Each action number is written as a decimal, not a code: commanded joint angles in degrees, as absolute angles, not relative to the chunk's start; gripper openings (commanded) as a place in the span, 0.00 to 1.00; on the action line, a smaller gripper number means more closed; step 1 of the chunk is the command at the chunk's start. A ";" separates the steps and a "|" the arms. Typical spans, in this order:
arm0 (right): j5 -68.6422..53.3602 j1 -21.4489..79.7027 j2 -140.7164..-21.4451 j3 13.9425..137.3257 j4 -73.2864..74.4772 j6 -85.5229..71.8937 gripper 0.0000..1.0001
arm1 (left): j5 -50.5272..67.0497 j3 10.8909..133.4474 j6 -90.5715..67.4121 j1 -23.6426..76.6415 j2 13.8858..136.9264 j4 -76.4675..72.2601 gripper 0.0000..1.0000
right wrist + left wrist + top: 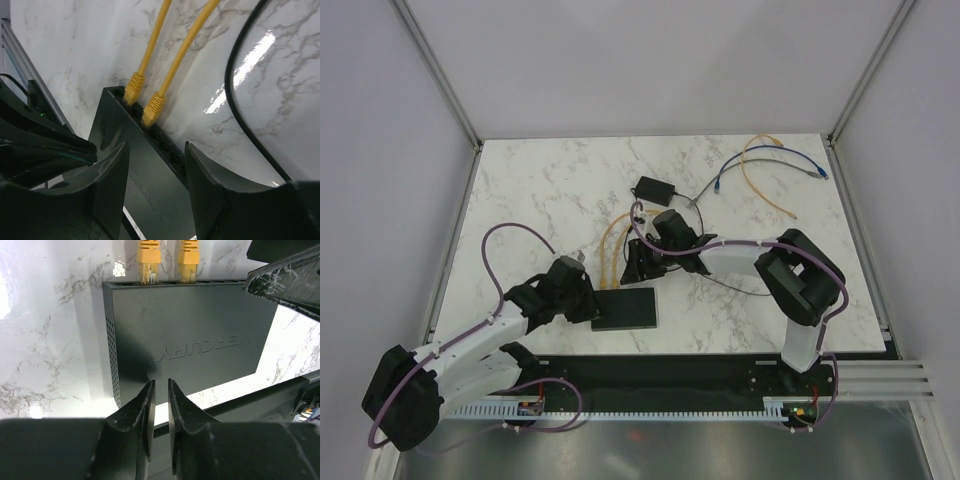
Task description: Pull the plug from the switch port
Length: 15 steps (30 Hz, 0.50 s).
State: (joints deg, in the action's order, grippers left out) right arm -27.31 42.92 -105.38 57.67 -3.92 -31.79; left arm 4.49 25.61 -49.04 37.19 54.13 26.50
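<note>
The switch (pixel 625 308) is a flat black box lying near the front of the table. It also shows in the left wrist view (pixel 185 335) and the right wrist view (pixel 150 195). Two yellow plugs (pixel 149 262) (pixel 189 259) sit in sockets at one end of its far edge; the right wrist view shows them too (pixel 134 87) (pixel 154 109). My left gripper (pixel 590 303) (pixel 160 390) is shut and empty, its tips at the switch's edge. My right gripper (pixel 638 268) (pixel 155 146) is open and hovers over the socket edge, just short of the plugs.
The yellow cables (pixel 610 250) run away from the switch across the marble table. A smaller black box (pixel 653 188) with a thin black lead (pixel 235 100) lies behind. Loose blue (pixel 775 152) and orange (pixel 765 185) cables lie at the back right. Side walls enclose the table.
</note>
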 commanded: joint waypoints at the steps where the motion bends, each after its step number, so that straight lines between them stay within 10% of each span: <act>1: -32.51 43.24 -107.04 58.36 -12.12 -34.36 0.57 | 2.99 27.95 -49.57 37.00 55.11 26.28 0.24; 15: -37.61 43.15 -115.31 61.96 -16.08 -37.00 0.52 | 4.04 28.04 -49.22 37.00 56.43 25.58 0.24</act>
State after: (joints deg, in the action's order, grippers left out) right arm -35.44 43.16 -113.89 59.31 -13.21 -36.34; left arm 4.56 26.00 -49.04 37.19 56.10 26.46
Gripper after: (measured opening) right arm 0.530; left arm 0.234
